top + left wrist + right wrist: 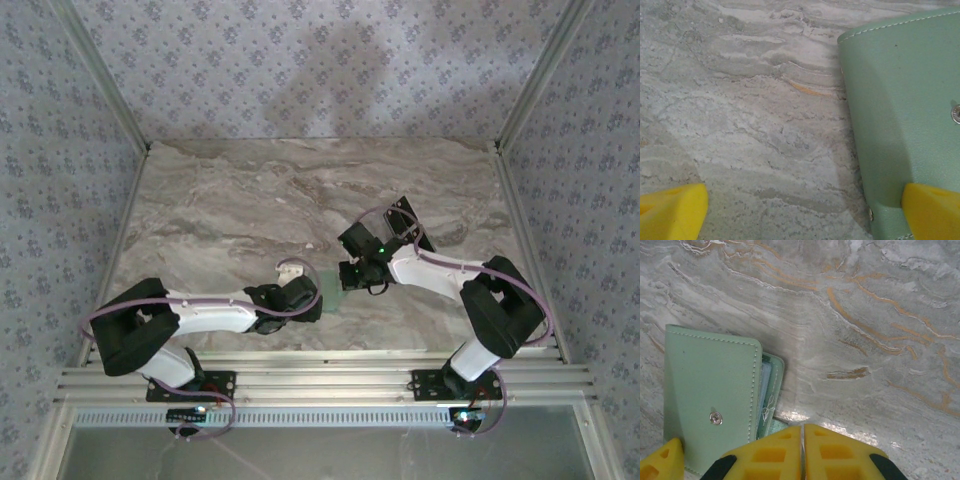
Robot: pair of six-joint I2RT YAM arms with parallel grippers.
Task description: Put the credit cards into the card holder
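The pale green card holder (710,405) lies flat on the marble, snap stud up, its open edge showing layered pockets (767,390). My right gripper (802,429) is nearly shut just off that open edge, yellow fingers close together with nothing visible between them. My left gripper (805,200) is open wide: one finger (932,210) rests over the holder's (900,100) near corner, the other (672,212) is over bare table. From above, both grippers (312,292) (354,278) meet at the holder (335,290). Black credit cards (405,220) lie behind the right wrist.
The marble table (230,210) has bare room to the left and at the back. Patterned walls and metal rails (130,240) close in the sides. A shiny patch (790,416) glints on the surface by the right fingertips.
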